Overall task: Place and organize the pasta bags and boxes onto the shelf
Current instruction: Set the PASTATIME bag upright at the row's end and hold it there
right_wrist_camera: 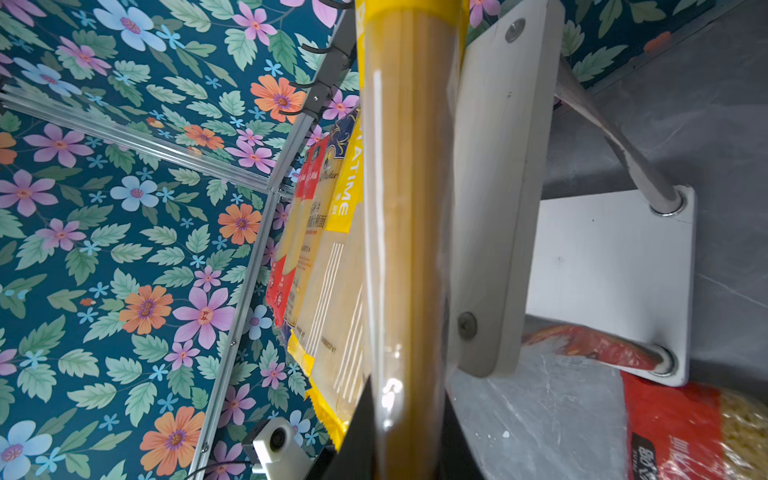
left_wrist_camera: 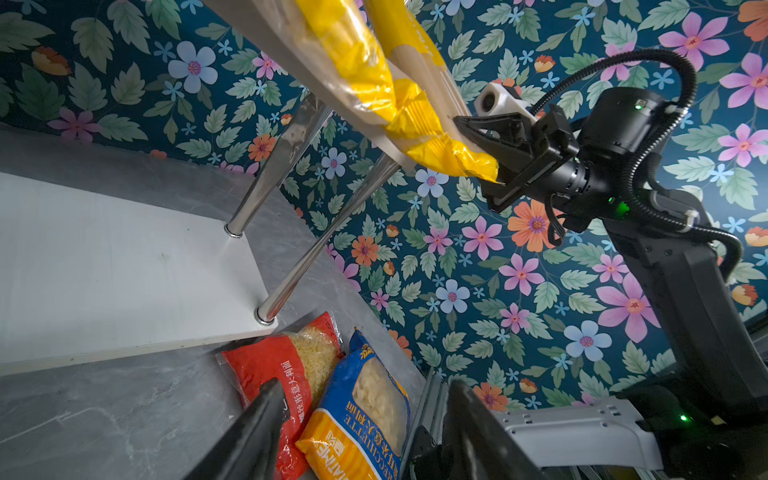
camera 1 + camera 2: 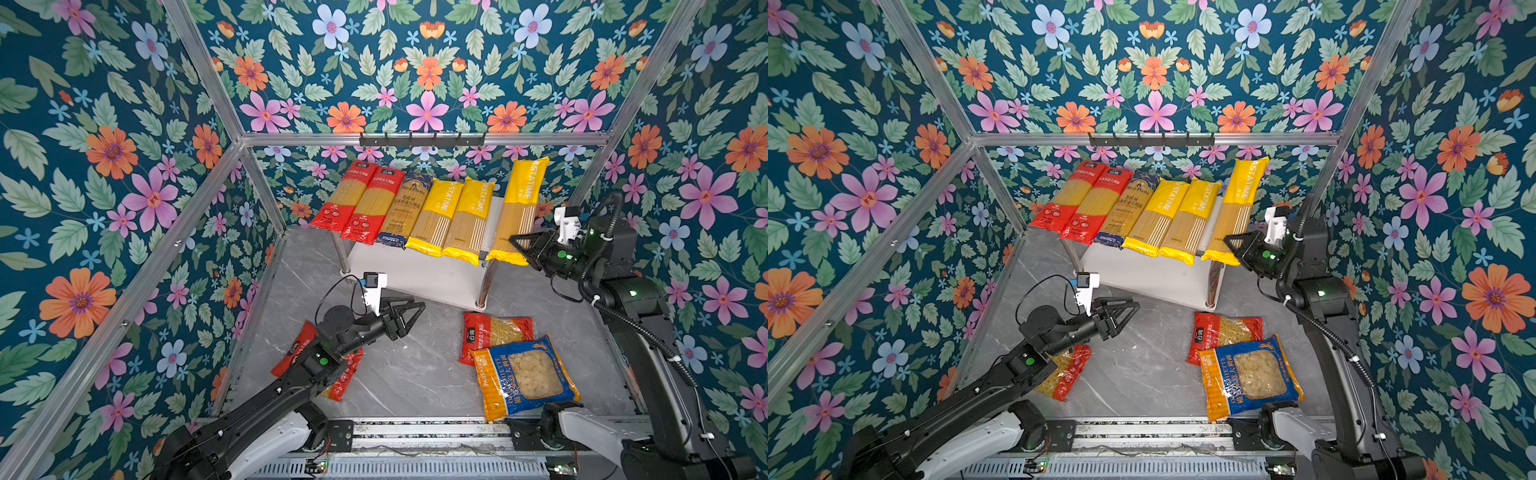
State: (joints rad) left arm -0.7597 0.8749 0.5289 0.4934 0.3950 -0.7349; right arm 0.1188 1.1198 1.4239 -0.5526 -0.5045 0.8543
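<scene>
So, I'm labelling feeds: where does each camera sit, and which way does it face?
Top view: high in front, looking down at the shelf; left arm, right arm show.
Top view: same; left gripper open.
Left wrist: on left arm, faces right gripper shut on yellow pack; own fingers show.
Right wrist: looks along that pack; own fingers show.
Shared: that pack.

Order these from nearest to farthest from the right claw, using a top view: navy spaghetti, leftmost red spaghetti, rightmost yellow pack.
1. Rightmost yellow pack: gripped by the right claw, at the shelf's right end.
2. Navy spaghetti: middle of the row.
3. Leftmost red spaghetti: the row's far left end.
</scene>
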